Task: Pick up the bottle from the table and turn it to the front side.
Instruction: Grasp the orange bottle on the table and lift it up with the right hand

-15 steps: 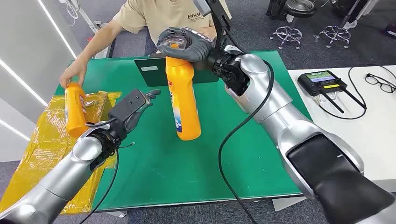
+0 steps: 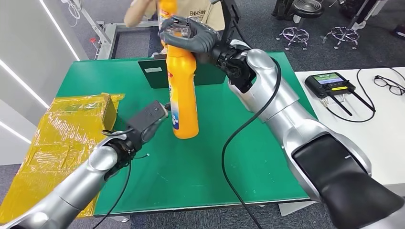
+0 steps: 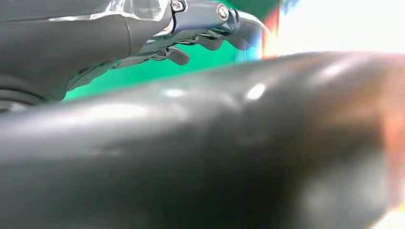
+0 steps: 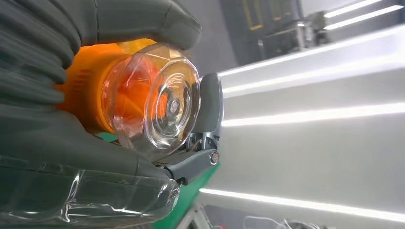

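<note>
desk centre: bare green desk in front of and to the right of the bottle; open passage there.
bottle: hangs upright mid-desk from the right hand, which grips its neck; blocks the middle.
left hand: left hand just beside the bottle's lower body, fingers towards it; gap too narrow to pass between.
left edge: yellow plastic wrap over a box fills the desk's left side.
far edge: dark green board lies behind the bottle; a person holding a second orange bottle stands beyond.
right arm: its black cable loops over the desk's right half.
</note>
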